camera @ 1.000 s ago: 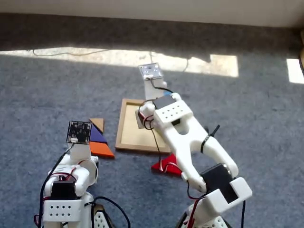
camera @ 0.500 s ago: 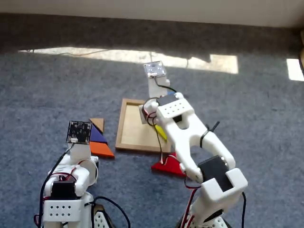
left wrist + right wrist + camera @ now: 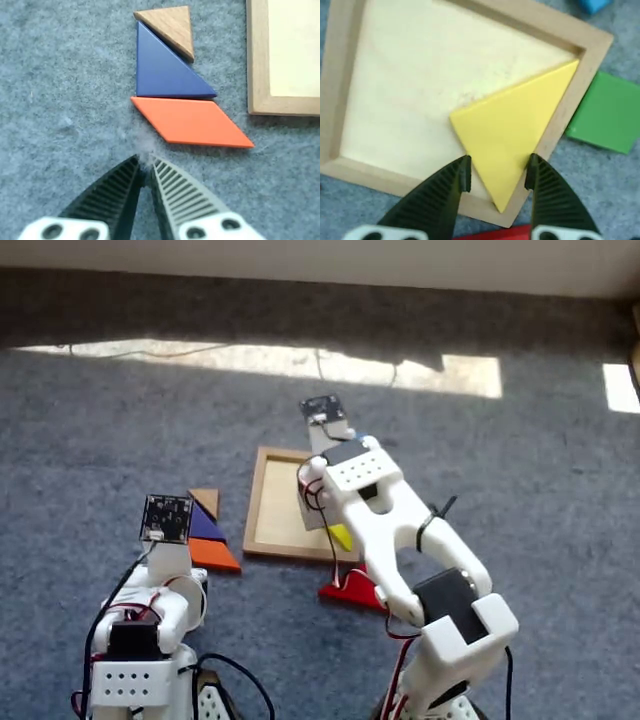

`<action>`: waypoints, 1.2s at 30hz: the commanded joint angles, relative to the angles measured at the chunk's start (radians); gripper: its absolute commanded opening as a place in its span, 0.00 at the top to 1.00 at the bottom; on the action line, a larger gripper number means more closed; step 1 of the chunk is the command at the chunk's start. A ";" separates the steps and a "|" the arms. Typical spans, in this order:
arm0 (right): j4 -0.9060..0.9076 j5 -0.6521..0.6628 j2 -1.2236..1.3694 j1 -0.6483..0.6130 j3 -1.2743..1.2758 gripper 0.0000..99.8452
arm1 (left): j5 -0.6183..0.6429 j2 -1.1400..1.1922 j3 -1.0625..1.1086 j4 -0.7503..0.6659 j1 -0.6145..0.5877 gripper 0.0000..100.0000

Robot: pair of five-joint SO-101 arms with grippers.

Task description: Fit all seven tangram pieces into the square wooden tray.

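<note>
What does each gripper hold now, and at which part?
Right gripper: nothing, fingers part open above the yellow triangle. Left gripper: nothing.

Left gripper point(image 3: 145, 163): two ribbed fingers, one black and one grey, drawn together with only a slit between them, nothing held, tips just short of the orange parallelogram point(image 3: 192, 122) on grey carpet point(image 3: 60, 75). Three tangram pieces lie flat in a touching row: the orange parallelogram has its long side against one short side of the blue triangle point(image 3: 162, 72), whose long sloping side meets the plain wooden triangle point(image 3: 170, 27). Square wooden tray point(image 3: 257, 60): one corner with light rim and paler floor, beside the row and apart from it, with the parallelogram's sharp tip nearest that corner.
</note>
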 commanded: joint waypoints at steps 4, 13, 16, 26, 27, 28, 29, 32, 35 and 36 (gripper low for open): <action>0.108 0.060 -0.119 -0.019 -0.010 0.83 | -0.008 -0.008 0.025 -0.015 0.015 0.99; 0.176 0.339 -0.470 -0.008 0.133 0.83 | -0.008 -0.008 0.025 -0.015 0.015 0.99; 0.183 0.466 -0.544 -0.008 0.237 0.83 | -0.008 -0.008 0.025 -0.015 0.015 0.99; 0.136 0.654 -0.598 -0.010 0.467 0.62 | -0.008 -0.008 0.025 -0.015 0.015 0.99; 0.117 0.667 -0.598 -0.013 0.486 0.62 | -0.008 -0.008 0.025 -0.015 0.015 0.99; 0.093 0.675 -0.598 -0.022 0.504 0.62 | -0.008 -0.008 0.025 -0.015 0.015 0.99; 0.070 0.681 -0.598 -0.030 0.522 0.62 | -0.008 -0.008 0.025 -0.015 0.015 0.99; 0.012 0.715 -0.598 -0.064 0.593 0.62 | -0.008 -0.008 0.025 -0.015 0.015 0.99; -0.039 0.736 -0.598 -0.087 0.650 0.62 | -0.008 -0.008 0.025 -0.015 0.015 0.99; -0.064 0.736 -0.598 -0.088 0.664 0.62 | -0.008 -0.008 0.025 -0.015 0.015 0.99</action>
